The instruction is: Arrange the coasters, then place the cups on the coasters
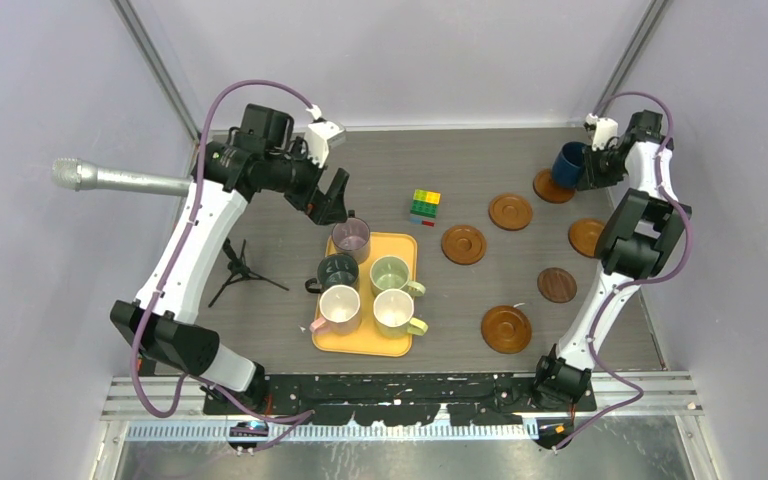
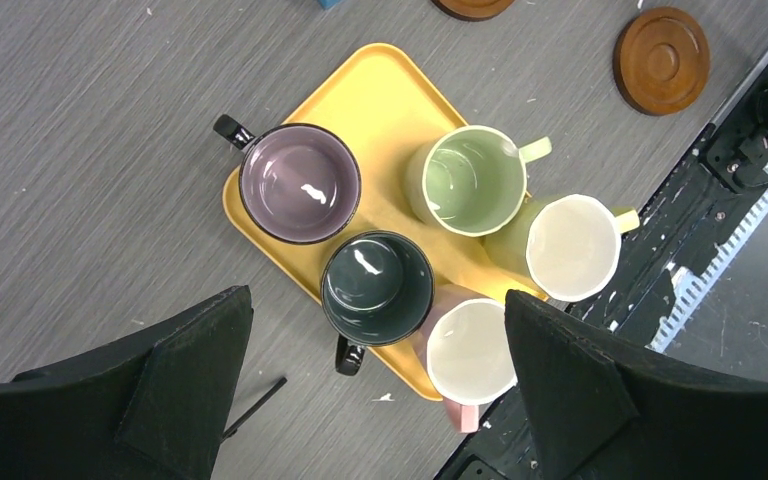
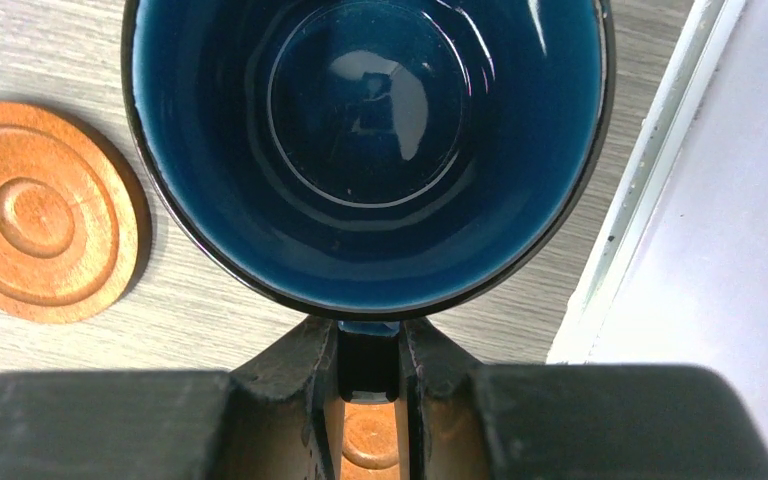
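On the right of the grey bench point(image 1: 290, 330), nearest of all, the nearest coaster point(image 1: 506, 329) lay alone. Left of it the yellow tray point(image 1: 364, 347) carried five of the cups. The pink-cream cup point(image 1: 340, 309) and the pale yellow cup point(image 1: 394, 311) made the near row, with the dark green cup point(image 1: 338, 271) and the light green cup point(image 1: 391, 274) behind them. The mauve cup point(image 1: 350, 239) stood at the tray's far left corner. A small black tripod point(image 1: 240, 270) stood on the bench left of the tray. Farther back on the right lay the darker coaster point(image 1: 557, 285), then three more, well apart. The left coaster point(image 1: 463, 244) was near the tray's far right corner, the right coaster point(image 1: 587, 237) beside the right arm point(image 1: 628, 235), and the middle coaster point(image 1: 511, 211) beyond and between them. A multicoloured cube point(image 1: 424, 207) sat just beyond the tray. The left arm point(image 1: 200, 220) held its jaws just beyond the mauve cup, wide apart with nothing between them. A silver microphone point(image 1: 110, 178) pointed in from the far left. Farthest back, the sixth coaster point(image 1: 548, 188) lay partly hidden by the navy cup point(image 1: 569, 165). The right arm's jaws were clamped on this cup's side, on what looked like its handle. Whether the cup rested on that coaster or hung above it could not be told.
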`<state>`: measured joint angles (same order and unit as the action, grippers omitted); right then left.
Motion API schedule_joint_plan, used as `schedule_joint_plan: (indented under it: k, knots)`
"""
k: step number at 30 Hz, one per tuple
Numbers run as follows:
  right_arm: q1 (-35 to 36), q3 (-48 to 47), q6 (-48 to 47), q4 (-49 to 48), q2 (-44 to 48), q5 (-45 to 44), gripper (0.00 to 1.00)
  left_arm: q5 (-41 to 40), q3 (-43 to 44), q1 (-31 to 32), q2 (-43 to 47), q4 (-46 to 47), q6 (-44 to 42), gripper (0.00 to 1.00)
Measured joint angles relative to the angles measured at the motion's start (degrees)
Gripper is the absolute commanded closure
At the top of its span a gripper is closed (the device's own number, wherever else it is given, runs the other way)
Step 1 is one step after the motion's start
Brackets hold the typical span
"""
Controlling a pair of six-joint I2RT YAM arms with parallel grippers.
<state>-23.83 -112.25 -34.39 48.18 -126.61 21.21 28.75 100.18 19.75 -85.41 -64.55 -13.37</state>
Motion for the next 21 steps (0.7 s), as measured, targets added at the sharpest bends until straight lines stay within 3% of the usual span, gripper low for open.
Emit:
schedule_joint_plan:
  k: [14, 21]
  knots:
    - [1.27, 4.31, 1.7, -4.79, 0.0, 0.04, 0.99, -1.77, 0.0, 0.0, -1.05, -0.68, -0.59, 0.0]
    - [1.7, 5.68, 0.98, -6.25, 0.02, 0.09, 0.92, -1.79, 0.0, 0.0, -1.27, -0.76, -0.59, 0.0]
